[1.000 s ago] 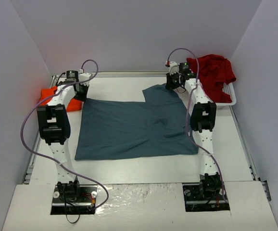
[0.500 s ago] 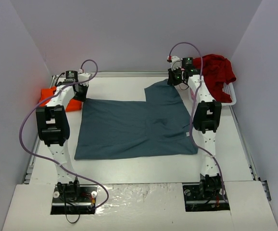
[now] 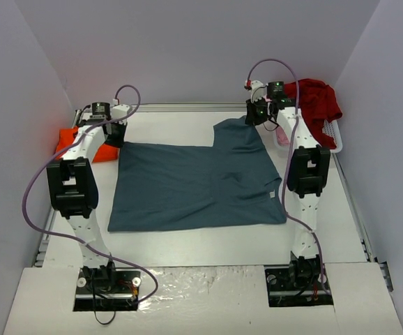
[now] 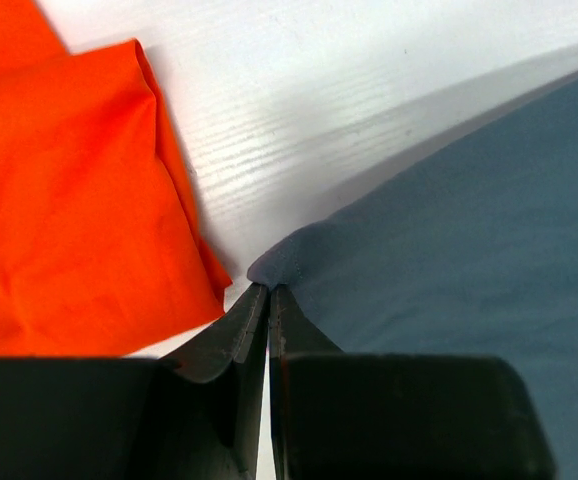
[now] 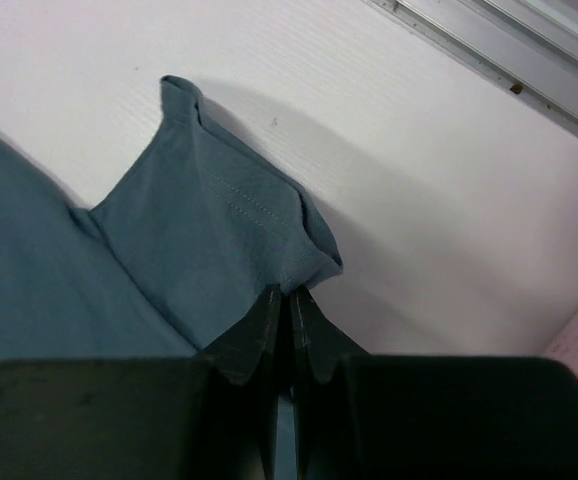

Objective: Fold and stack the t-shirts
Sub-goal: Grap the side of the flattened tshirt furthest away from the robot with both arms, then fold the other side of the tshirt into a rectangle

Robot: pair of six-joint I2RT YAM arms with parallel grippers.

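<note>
While the slate blue-grey t-shirt [image 3: 194,185] lies spread on the table [image 3: 173,125], long axis left to right, left gripper [image 4: 269,288] is pinched on its far-left corner, right gripper [image 5: 289,290] on its far-right corner. Cloth extends nearward from both jaws; a fold toward the bases appears next.

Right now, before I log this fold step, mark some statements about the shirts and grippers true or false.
1. The left gripper pinches a corner of the blue-grey shirt. True.
2. The right gripper hangs open. False: it is shut on that shirt's sleeve.
3. The orange shirt lies on top of the blue-grey shirt. False: it lies beside it.
4. The dark red shirt is heaped on the white basket. True.
</note>
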